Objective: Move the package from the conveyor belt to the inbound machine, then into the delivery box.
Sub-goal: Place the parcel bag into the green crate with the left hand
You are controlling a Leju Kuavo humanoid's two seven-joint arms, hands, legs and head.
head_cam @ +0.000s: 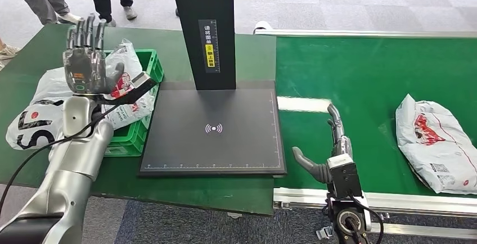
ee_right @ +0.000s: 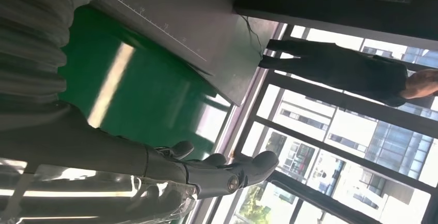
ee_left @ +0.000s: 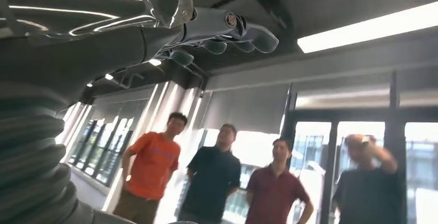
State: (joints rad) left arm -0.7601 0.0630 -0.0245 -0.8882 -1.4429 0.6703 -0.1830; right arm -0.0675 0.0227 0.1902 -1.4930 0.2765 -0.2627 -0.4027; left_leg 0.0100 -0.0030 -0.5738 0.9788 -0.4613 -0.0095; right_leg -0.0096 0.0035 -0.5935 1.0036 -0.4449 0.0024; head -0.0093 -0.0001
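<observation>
Package [head_cam: 436, 143] lies on the conveyor belt [head_cam: 365, 75] well apart from the open, empty right hand [head_cam: 329, 148], so a short reach risks missing it, while the left hand [head_cam: 87, 58] hangs open.

Two hands: the left hand [head_cam: 85, 58] raised with fingers spread and holding nothing, the right hand [head_cam: 329, 153] likewise. Three packages: one [head_cam: 436, 141] on the one green belt [head_cam: 365, 81], one [head_cam: 128, 86] in the one green box [head_cam: 147, 67], one [head_cam: 34, 117] beside that box. One scanner [head_cam: 214, 129]. Four people [ee_left: 212, 177] in the left wrist view.
</observation>
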